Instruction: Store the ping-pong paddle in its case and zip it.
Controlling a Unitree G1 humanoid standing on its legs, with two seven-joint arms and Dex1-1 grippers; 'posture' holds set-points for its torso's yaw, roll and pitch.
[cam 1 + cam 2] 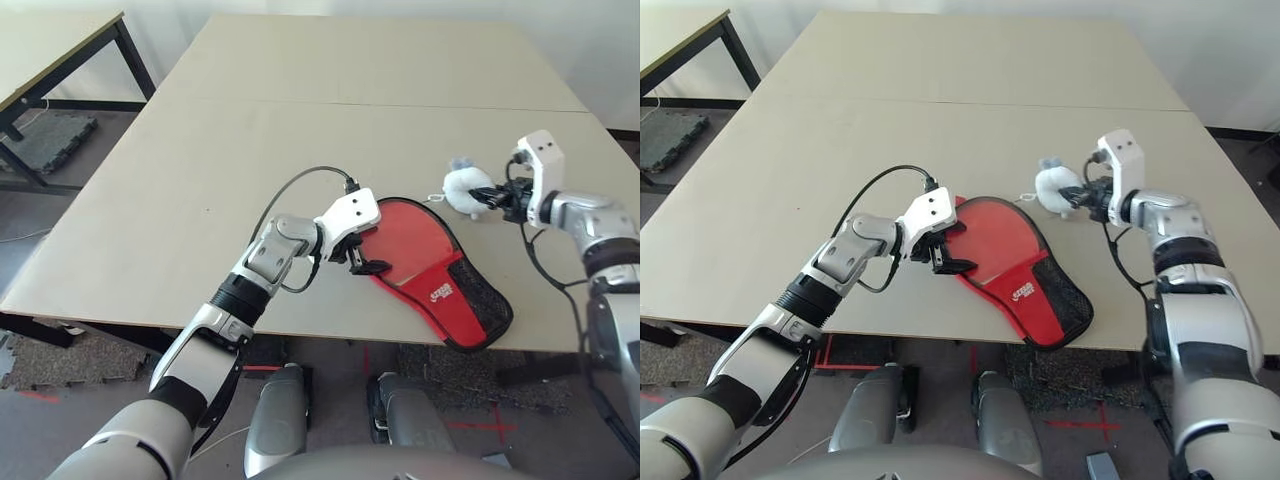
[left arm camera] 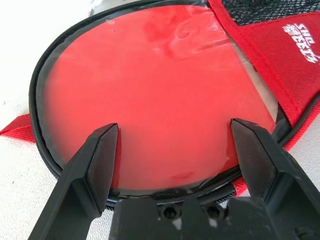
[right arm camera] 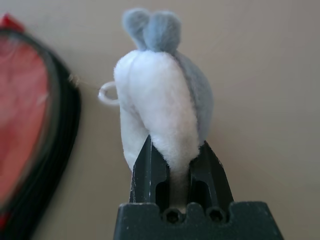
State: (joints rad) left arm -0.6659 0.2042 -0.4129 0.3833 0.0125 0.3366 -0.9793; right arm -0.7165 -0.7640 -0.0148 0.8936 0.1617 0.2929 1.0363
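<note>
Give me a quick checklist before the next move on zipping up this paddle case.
1. Paddle inside the case: ok, its red face shows behind the clear window.
2. Left gripper open over the case's round end: ok.
3. Right gripper shut on the fuzzy toy: ok.
4. Toy tied to the zipper pull by its thin cord: cannot tell.
5. Zipper fully shut: cannot tell.
6. Case wholly on the table: not ok, handle end overhangs the near edge.

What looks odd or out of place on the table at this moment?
The right gripper is shut on a small white and grey fuzzy lump, held beside the case, apparently tethered to it by a thin cord. The case's narrow end overhangs the table edge. The left gripper is open over the red round part.
</note>
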